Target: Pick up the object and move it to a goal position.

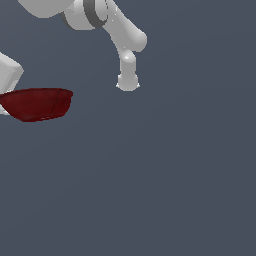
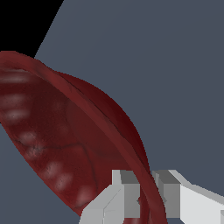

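Note:
The object, a dark red shallow bowl (image 1: 37, 103), hangs off the floor at the exterior view's left edge, roughly level with its opening upward. The white wrist block (image 1: 9, 72) sits just above the bowl's far-left side, and the fingertips are hidden there. In the wrist view the bowl (image 2: 65, 131) fills much of the picture, showing its ribbed inside. My gripper (image 2: 146, 197) is shut on the bowl's rim, with one finger (image 2: 122, 192) inside the bowl and the other finger (image 2: 171, 192) outside the wall.
The arm's white links (image 1: 125, 40) reach down from the top of the exterior view, ending in a rounded joint (image 1: 128, 80). A plain grey-blue floor (image 1: 165, 175) lies below. No other objects show.

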Controlling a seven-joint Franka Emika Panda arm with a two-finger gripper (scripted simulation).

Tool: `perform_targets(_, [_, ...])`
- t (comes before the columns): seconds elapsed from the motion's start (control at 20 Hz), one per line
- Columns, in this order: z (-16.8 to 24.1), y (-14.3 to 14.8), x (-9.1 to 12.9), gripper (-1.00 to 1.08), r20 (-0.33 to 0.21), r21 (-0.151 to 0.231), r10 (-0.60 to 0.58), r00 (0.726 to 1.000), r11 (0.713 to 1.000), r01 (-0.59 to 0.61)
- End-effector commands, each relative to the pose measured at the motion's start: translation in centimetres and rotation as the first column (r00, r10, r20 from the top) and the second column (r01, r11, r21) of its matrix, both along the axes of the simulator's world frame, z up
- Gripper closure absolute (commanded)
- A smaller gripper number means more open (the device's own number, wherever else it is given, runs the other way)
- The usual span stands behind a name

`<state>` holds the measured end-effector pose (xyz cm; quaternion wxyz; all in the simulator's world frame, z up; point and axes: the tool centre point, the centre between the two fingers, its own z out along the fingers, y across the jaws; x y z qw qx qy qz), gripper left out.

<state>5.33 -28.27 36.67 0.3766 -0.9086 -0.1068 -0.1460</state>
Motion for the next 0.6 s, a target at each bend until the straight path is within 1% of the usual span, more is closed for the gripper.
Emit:
perform_targets(0.0, [0.85, -0.53, -0.15, 1.08, 0.022, 0.003, 0.011, 1.0, 1.0, -0.011])
perform_targets(0.25, [1.52, -1.13, -0.29, 1.08, 0.041, 0.006, 0.02, 0.999, 1.0, -0.021])
perform_targets(0.55, [1.73, -1.32, -0.31, 1.08, 0.047, 0.007, 0.023, 0.999, 1.0, -0.024])
